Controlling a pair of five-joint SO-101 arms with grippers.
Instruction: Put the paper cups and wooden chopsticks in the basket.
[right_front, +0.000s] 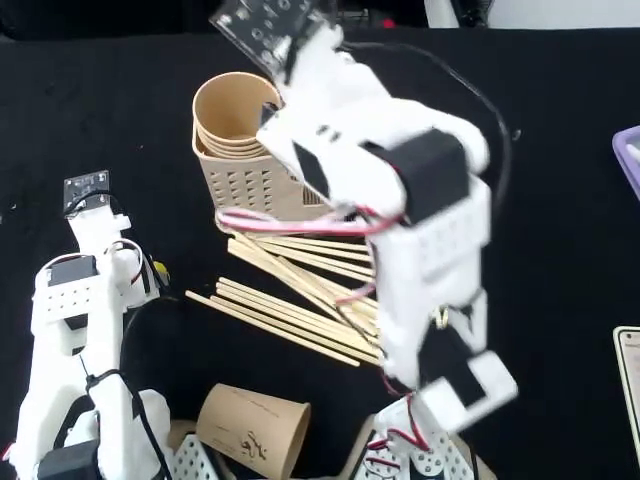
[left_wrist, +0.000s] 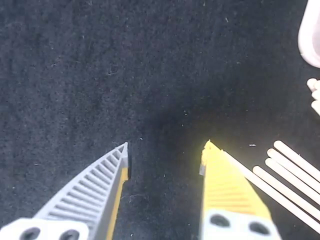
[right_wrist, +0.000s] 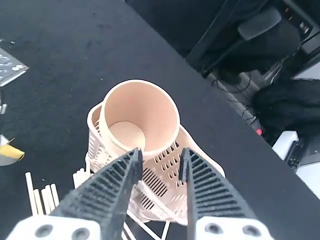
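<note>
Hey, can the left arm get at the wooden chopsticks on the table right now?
Probably yes. The left end effector hangs open low over the table, the chopsticks lie right beside its yellow finger, and nothing covers their near ends.

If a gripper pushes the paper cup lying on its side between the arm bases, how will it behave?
The paper cup lies on its side, so it would probably roll, and curve because it tapers. Its thin wall looks light and may dent under a firm squeeze.

Bare worktop (right_front: 120, 100) at 9 o'clock of basket (right_front: 250, 185); chopsticks (right_front: 290, 310) fanned at 6 o'clock; stacked cups (right_front: 232, 108) occupy its 9 o'clock end.
</note>
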